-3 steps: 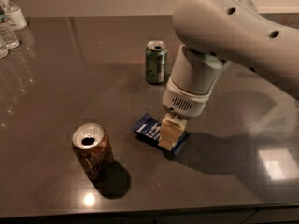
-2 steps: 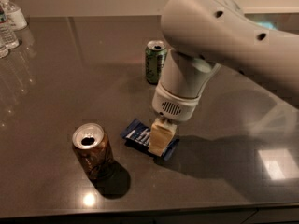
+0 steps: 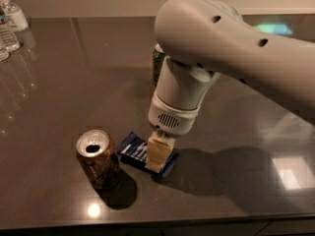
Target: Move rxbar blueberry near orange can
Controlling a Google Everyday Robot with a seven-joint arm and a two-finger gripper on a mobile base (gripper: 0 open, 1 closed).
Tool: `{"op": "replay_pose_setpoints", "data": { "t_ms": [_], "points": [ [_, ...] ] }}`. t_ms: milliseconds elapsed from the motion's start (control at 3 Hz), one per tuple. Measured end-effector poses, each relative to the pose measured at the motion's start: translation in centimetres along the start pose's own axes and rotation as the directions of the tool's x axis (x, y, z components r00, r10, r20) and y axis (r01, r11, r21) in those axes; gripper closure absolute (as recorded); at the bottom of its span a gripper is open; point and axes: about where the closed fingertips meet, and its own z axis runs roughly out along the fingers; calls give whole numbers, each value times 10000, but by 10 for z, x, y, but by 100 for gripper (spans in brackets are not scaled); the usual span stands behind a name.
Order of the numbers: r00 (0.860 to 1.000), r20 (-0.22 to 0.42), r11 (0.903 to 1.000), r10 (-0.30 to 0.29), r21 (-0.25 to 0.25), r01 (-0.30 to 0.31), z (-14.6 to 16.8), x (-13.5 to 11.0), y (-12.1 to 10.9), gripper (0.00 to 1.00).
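Observation:
The rxbar blueberry (image 3: pixel 132 149) is a flat navy wrapper lying on the dark table, just right of the orange can (image 3: pixel 97 159). The can stands upright, brownish-orange with a silver open top. A narrow gap separates bar and can. My gripper (image 3: pixel 158 155) points straight down from the big white arm and is opening over the right part of the bar, at table level. The pale fingers (image 3: pixel 156 151) hide the bar's middle.
A green can (image 3: pixel 157 63) stands behind the arm, mostly hidden by it. Clear water bottles (image 3: pixel 11 21) stand at the far left corner. The table's front edge (image 3: pixel 147 222) runs close below the orange can.
The gripper has moved left with the rxbar blueberry, bringing the bar from the table's middle to right beside the orange can. The arm now covers the green can.

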Motion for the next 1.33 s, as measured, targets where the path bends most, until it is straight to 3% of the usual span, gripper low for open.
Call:
{"op": "replay_pose_setpoints", "data": {
  "t_ms": [667,1000,1333],
  "points": [
    [9998,119,9999,-129,83,128,-1,-1,4,14],
    [9998,138,9998,-147,122,145,-1,-2,5,0],
    [9998,138,9998,-147,122,145,-1,-2,5,0]
  ]
}}
